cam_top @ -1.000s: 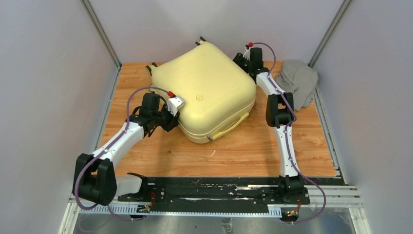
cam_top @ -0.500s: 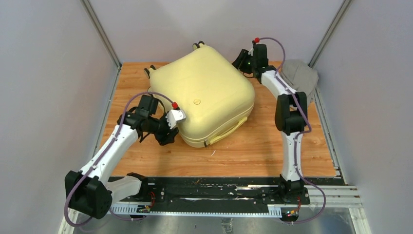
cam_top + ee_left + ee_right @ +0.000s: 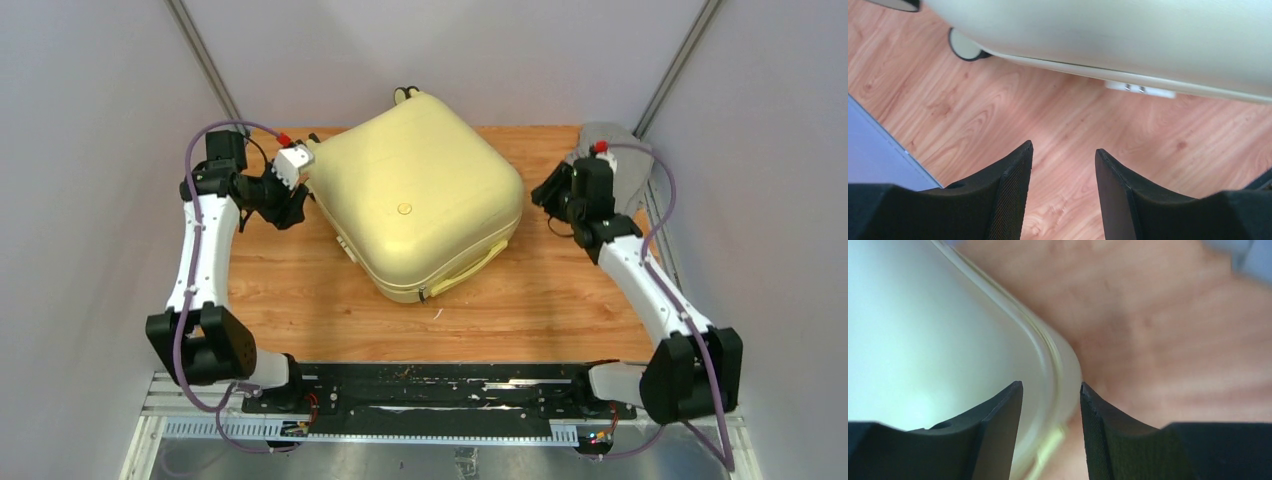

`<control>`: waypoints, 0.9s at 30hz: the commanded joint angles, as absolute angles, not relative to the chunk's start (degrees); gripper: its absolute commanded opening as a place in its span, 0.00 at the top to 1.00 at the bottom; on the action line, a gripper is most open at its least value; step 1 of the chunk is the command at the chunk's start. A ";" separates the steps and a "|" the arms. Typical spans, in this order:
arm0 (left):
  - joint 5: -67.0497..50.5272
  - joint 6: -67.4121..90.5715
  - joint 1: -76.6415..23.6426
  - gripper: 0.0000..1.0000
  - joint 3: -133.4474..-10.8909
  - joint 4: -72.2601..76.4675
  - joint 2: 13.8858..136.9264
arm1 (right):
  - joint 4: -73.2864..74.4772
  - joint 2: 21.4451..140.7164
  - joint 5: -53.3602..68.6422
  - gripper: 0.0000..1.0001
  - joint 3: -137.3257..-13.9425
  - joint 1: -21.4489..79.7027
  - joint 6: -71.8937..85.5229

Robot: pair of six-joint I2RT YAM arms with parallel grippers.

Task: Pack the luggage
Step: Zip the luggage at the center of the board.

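Note:
The luggage (image 3: 415, 205) is a pale yellow hard-shell suitcase lying shut in the middle of the wooden table (image 3: 520, 310). My left gripper (image 3: 293, 203) hovers by its far left side, open and empty. In the left wrist view the left gripper (image 3: 1063, 150) has only wood between its fingers, with the luggage's edge (image 3: 1128, 40) and a wheel (image 3: 965, 47) ahead. My right gripper (image 3: 545, 195) is just off the right side, open. In the blurred right wrist view the right gripper (image 3: 1051, 385) points at the luggage's rounded corner (image 3: 923, 340), gripping nothing.
A grey cloth garment (image 3: 622, 150) lies bunched at the back right corner, partly behind the right arm. Grey walls close in the table on three sides. The luggage's yellow handle (image 3: 470, 262) faces the near side.
The left arm swung from the luggage's near left corner to its far left side. The right arm drew back from the far right corner to the right side. The luggage turned slightly.

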State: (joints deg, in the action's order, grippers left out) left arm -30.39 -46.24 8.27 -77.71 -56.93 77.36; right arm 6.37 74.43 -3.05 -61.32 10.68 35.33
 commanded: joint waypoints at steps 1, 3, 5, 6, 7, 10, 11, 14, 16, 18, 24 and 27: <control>-32.82 -43.76 11.57 0.45 -84.46 -56.78 83.89 | 13.92 64.30 -0.01 0.52 -47.81 13.04 43.29; -31.22 -42.33 12.01 0.45 -85.78 -54.12 85.93 | 15.33 61.20 2.44 0.53 -44.20 15.09 46.57; -29.30 -40.70 12.13 0.45 -85.72 -50.83 87.02 | 15.74 59.44 1.86 0.54 -42.04 18.67 49.21; -28.62 -39.97 12.13 0.44 -85.55 -49.46 87.31 | 15.45 59.04 0.95 0.54 -41.46 20.79 50.64; -27.96 -39.27 12.13 0.44 -85.47 -48.39 87.60 | 15.05 59.17 0.17 0.54 -41.33 23.17 51.91; -26.99 -38.12 12.13 0.44 -85.32 -47.38 88.24 | 14.70 62.26 -3.75 0.54 -42.85 28.81 54.12; -26.98 -38.06 12.08 0.44 -85.08 -47.35 88.10 | 14.68 64.10 -4.59 0.54 -43.37 30.02 54.84; -26.66 -38.34 12.13 0.44 -82.97 -46.53 86.37 | 13.56 67.61 -6.23 0.53 -43.93 32.78 57.41; -26.05 -38.78 12.19 0.44 -81.42 -45.33 85.13 | 12.66 69.91 -6.79 0.53 -44.13 33.85 58.89; -25.56 -39.25 12.16 0.44 -80.45 -44.64 84.29 | 12.66 71.94 -7.66 0.52 -44.48 34.83 60.18; -26.05 -39.52 12.21 0.43 -79.94 -44.43 83.48 | 12.36 76.56 -11.58 0.51 -46.67 35.98 61.87; -26.12 -39.65 12.21 0.43 -79.66 -44.41 83.13 | 11.91 78.42 -12.85 0.51 -47.47 36.67 62.67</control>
State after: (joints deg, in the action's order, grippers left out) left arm -26.06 -39.20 11.88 -80.55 -45.63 84.99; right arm 12.08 76.09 -7.97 -45.71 35.18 59.99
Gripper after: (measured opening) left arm 0.569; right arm 0.486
